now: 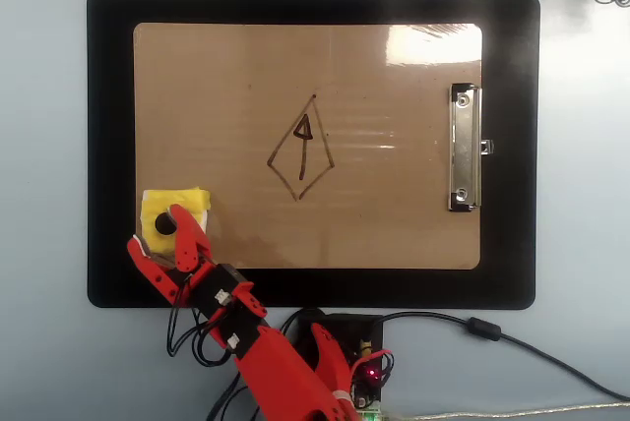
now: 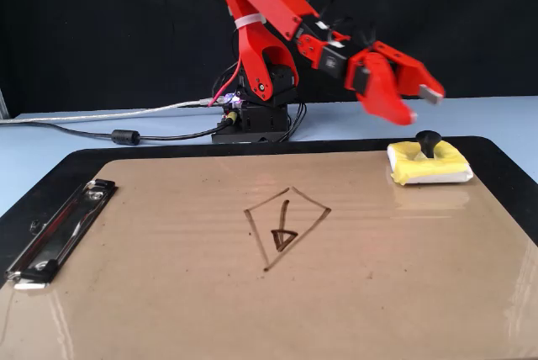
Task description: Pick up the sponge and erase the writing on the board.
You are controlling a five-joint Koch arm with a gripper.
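one red end effector [image 2: 423, 106], jaws spread, above the sponge [image 2: 427, 164]; no readable lettering on the board [image 1: 394, 205]

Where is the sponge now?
In the overhead view, the sponge sits at the board's lower-left corner, partly under the open gripper.

We see a pale blue tabletop [image 1: 49, 195] carrying a big black mat [image 1: 108, 146]. Just beside the mat's near edge in the overhead view sits the arm's black base [image 1: 345, 332], with a dark cable [image 1: 492, 334] trailing away across the tabletop.
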